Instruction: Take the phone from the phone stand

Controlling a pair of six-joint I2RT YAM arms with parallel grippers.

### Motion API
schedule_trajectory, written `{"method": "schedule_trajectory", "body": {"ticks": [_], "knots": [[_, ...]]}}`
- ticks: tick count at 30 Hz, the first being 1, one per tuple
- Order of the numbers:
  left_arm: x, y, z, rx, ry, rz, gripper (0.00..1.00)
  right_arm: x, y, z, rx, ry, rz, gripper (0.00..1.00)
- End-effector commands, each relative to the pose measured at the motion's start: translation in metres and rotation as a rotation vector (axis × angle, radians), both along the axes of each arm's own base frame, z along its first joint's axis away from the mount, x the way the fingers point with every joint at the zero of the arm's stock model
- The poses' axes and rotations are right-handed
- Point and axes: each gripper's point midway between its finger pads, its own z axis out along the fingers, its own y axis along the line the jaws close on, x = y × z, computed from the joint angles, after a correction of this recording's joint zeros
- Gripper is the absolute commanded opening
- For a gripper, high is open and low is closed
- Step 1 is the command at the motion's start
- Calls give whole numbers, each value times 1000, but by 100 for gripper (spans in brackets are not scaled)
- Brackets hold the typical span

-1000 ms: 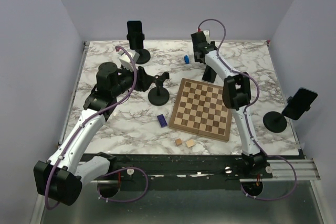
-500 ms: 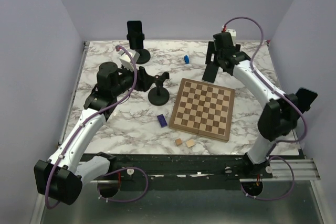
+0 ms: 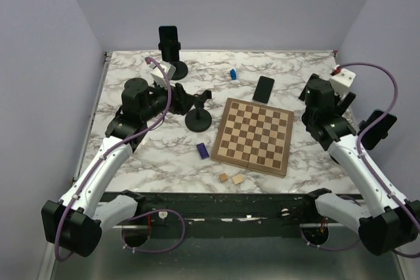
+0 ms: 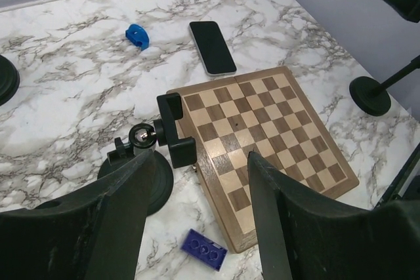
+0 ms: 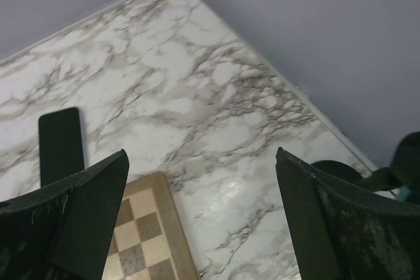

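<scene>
Right gripper (image 5: 200,162) withdrawn rightward, jaws wide apart, empty; phone (image 3: 264,88) flat on table (image 3: 131,155) just beside chessboard (image 3: 254,134); left gripper (image 4: 200,159) apart near phone stand (image 4: 172,137).

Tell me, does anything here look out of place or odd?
One phone lies flat on the table near the chessboard, while the middle stand has an empty clamp. Nothing looks spilled or broken.
</scene>
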Motion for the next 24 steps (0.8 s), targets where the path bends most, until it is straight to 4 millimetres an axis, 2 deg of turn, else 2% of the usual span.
{"method": "schedule_trajectory", "body": {"ticks": [1,6,9,13,18,20,24], "knots": [[-3,-8,-1,-9,0,-33,66,-29,-45,31,-34,-137,-233,100],[-3,-10,-5,0,8,-36,66,-51,-70,59,-102,-154,-401,100],[-3,-9,-6,10,6,-28,66,-57,-80,63,-176,-98,-494,100],[-6,-10,-4,17,-7,-29,66,-61,-91,57,-185,-50,-537,100],[-12,-10,3,25,-40,-28,66,-61,-120,44,-131,-14,-584,100],[-14,-11,4,29,-47,-30,66,-69,-129,44,-131,-15,-657,100],[-16,-15,3,27,-43,-49,67,-73,-132,40,-151,11,-725,100]]}}
